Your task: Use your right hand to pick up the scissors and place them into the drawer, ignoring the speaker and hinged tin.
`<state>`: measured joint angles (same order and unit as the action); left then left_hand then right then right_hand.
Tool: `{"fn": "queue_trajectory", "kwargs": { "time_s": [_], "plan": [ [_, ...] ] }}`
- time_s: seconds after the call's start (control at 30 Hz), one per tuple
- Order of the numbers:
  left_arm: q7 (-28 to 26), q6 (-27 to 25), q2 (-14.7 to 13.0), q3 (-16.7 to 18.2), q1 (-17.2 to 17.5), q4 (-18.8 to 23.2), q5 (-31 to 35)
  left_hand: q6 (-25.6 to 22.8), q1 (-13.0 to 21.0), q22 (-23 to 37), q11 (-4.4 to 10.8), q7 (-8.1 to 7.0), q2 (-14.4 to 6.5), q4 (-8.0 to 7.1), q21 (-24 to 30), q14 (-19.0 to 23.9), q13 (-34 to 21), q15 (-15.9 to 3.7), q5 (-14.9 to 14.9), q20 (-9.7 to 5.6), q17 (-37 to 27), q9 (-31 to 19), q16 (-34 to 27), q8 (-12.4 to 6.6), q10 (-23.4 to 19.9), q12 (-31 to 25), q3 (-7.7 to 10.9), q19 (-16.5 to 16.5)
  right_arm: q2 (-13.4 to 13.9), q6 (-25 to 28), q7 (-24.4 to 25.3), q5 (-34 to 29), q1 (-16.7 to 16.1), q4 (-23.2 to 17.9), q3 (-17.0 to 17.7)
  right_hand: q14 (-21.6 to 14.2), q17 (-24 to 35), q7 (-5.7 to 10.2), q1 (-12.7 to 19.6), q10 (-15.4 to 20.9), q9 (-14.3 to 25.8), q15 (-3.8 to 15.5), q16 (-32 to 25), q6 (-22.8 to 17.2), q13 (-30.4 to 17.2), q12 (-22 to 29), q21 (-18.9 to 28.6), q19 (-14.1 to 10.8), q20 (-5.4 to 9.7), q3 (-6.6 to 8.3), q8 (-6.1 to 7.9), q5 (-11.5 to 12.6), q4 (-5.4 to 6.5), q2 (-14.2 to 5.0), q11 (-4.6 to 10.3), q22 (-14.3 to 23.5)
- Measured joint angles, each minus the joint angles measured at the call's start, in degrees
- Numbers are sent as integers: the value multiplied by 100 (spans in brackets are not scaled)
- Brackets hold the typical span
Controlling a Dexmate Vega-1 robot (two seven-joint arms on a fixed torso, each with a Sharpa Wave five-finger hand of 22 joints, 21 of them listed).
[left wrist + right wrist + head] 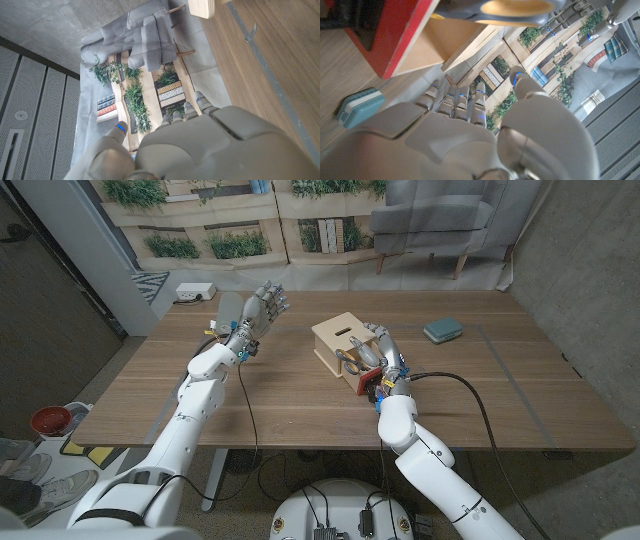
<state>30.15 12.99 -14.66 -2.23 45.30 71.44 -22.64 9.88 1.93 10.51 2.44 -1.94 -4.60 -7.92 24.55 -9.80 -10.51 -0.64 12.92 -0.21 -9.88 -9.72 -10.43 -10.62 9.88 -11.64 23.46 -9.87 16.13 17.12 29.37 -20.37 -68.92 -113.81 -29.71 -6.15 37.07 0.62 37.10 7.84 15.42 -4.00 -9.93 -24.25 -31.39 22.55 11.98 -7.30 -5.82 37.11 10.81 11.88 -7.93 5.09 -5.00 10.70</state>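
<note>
Lying in drawer (pixel 362 383), scissors (pixel 352 363) beside right hand (pixel 378 352)

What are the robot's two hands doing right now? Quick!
Left hand: open, raised, holding nothing.
Right hand: over the drawer by the scissors; open.

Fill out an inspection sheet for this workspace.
Surface: wooden table, no spills seen.
Job's things: scissors lie in the open red-fronted drawer of the wooden box.
Clutter: teal tin, lid down; white power strip at the far left corner.
Hands: right robot hand open beside the drawer; left robot hand open, raised.
Cables: black cable looping from the right wrist.
Surroundings: grey armchair, plant-print backdrop.
</note>
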Motion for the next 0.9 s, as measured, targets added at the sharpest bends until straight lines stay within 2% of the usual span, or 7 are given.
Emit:
{"fn": "queue_trajectory", "kwargs": {
  "time_s": [0.37,0.43,0.9],
  "plan": [
    [-142,-47,40,-70,96,175,43,0,0,0,0,0,0,17,0,0,0,0,0,13,0,0,0,0,0,0,-17,13,119,-115,-284,182,10,-103,111,102,-107,-31,-136,-63,-27,-40,0,30,113,-129,0,34,28,-20,0,-14,20,31,-61,-4],
    [-150,-52,43,-78,99,184,48,-1,0,0,0,-1,0,17,-36,0,0,0,0,23,0,0,0,0,0,0,-17,19,133,-141,-319,213,17,-112,127,127,-125,-18,-181,-96,-27,-65,0,43,136,-128,0,54,8,-27,0,-14,27,17,-28,-4],
    [-168,-59,62,-145,63,103,70,-21,0,0,0,-21,0,16,-62,0,0,0,0,63,0,0,0,0,0,0,-16,-22,216,-419,-539,477,68,-118,248,193,-230,-9,-347,-122,-53,-48,-23,52,225,-241,0,63,18,-67,22,-58,67,45,-41,-3]
  ]
}}
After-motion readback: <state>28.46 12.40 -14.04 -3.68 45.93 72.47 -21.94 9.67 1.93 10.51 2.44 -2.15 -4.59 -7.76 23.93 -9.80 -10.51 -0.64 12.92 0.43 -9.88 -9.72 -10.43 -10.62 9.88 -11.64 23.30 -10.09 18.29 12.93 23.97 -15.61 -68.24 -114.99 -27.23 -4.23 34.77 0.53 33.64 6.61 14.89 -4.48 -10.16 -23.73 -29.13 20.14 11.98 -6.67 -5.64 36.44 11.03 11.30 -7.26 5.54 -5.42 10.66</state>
